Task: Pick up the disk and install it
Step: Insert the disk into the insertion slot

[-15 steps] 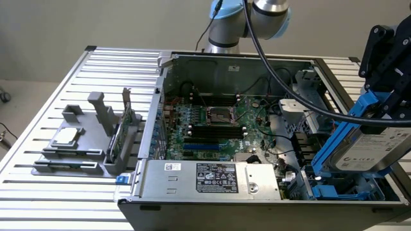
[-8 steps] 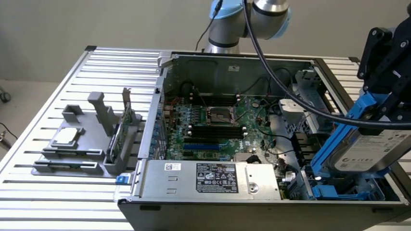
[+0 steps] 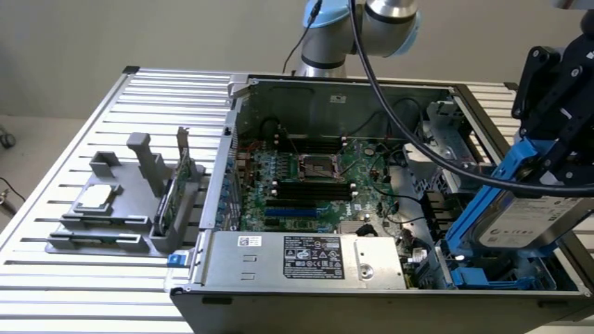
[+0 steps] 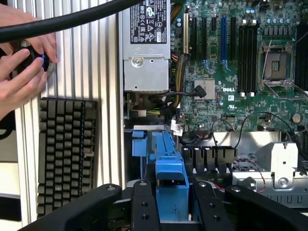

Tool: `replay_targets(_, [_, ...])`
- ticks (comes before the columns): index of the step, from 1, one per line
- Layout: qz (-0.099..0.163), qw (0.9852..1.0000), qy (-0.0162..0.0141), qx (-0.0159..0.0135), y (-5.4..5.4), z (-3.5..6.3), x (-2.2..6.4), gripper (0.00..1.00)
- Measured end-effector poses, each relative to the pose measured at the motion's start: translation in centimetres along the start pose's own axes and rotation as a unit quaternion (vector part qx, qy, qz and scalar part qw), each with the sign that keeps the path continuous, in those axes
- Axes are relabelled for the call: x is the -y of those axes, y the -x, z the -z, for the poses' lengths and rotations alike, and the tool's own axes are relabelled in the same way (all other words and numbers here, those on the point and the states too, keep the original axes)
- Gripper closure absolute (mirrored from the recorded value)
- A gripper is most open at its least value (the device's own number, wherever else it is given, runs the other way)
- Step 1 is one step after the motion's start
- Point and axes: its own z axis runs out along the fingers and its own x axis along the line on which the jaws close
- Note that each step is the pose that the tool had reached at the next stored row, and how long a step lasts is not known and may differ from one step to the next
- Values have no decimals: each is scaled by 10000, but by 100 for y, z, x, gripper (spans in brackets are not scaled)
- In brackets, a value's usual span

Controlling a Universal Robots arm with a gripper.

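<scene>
Exterior view: disk (image 3: 536,221) clamped in my gripper (image 3: 555,170)

I hold the disk tilted, above the corner of the open computer case (image 3: 232,139) at the exterior view's right; the power-supply box (image 3: 307,256) lies near, lower in the case; in the wrist view my fingers (image 4: 144,207) press either side of its blue carrier rail; a person's hands (image 4: 21,62) grip a small black object beside a keyboard (image 4: 65,154).

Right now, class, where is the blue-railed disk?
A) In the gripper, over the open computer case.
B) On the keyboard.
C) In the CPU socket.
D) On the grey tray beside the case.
A: the gripper clamps the disk by its blue carrier, tilted over the open computer case.
</scene>
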Motion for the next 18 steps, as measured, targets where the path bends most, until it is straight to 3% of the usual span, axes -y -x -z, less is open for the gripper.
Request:
replay_targets(9, [66, 10000, 0, 7, -59, -31, 2, 67])
replay_targets(18, [114, 9998, 1, 133, -87, -78, 4, 67])
